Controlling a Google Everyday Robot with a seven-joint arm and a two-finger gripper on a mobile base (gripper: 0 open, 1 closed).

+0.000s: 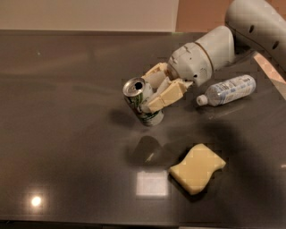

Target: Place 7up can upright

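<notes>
We see the gripper [154, 91] reaching in from the right, a little left of the middle of the table [67, 116], with its two cream-coloured fingers [166, 95] closed around the body of the 7up can [139, 102]. One finger lies on the can's near side and the other on its far side. The can sits at the left end of the hand, beyond the wrist, so the arm comes at it sideways, not from above. The can's long axis is tilted rather than vertical: the silver pull-tab top leans up and to the left, toward us, and the base points down and to the right, under the fingers. We judge that the base hangs just off the surface or barely meets it, as a dark reflection shows on the table nearer to us than the can; we cannot tell which. Setting the can upright turns on rolling the wrist until that axis stands straight, then lowering the base flat before the fingers let go. The tabletop is dark, smooth and glossy, so a can released at a lean could slip or tip. To the right, just beyond the wrist, a clear water bottle [228, 89] lies on its side with its white cap pointing left. A yellow sponge [196, 168] lies nearer, to the right. A pale wall [89, 13] runs along the table's far edge.
</notes>
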